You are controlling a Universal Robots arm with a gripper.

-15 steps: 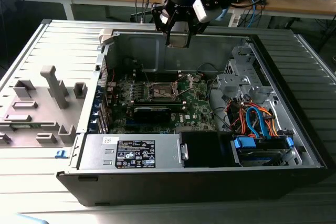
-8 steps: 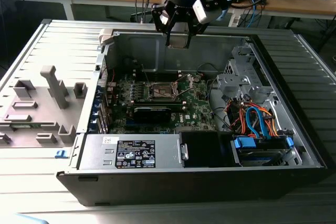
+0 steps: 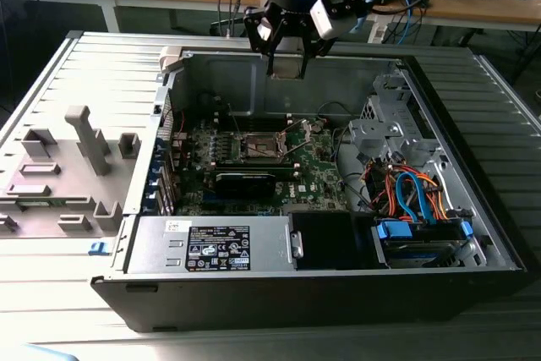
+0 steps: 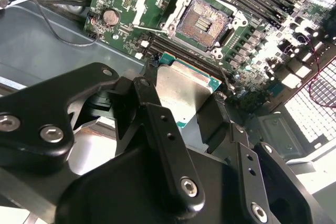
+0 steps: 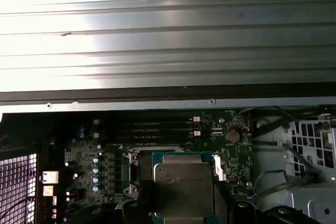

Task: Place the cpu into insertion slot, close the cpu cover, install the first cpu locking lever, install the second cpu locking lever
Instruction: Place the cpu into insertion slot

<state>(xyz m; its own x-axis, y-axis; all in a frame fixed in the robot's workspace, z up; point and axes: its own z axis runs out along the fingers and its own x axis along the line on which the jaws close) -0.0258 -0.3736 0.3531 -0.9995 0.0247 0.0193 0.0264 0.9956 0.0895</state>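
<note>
Computer case (image 3: 338, 289) lying open on the worktop (image 3: 51, 310), claw (image 3: 286, 72) hovering over its wall at upper centre of the exterior view.
Insertion slot (image 3: 264, 147) is sitting uncovered on the green board (image 3: 317, 171) at frame centre, below the claw and well apart; claw is pinching the cpu (image 4: 181, 90) by two edges.

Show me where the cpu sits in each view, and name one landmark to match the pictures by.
Exterior view: the cpu is the pale patch between the gripper's fingertips, above the case's back wall.
Second wrist view: the cpu is clamped in the gripper, short of the insertion slot.
First wrist view: the cpu hides most of the slot.
Shared landmark: the insertion slot on the green board.
</note>
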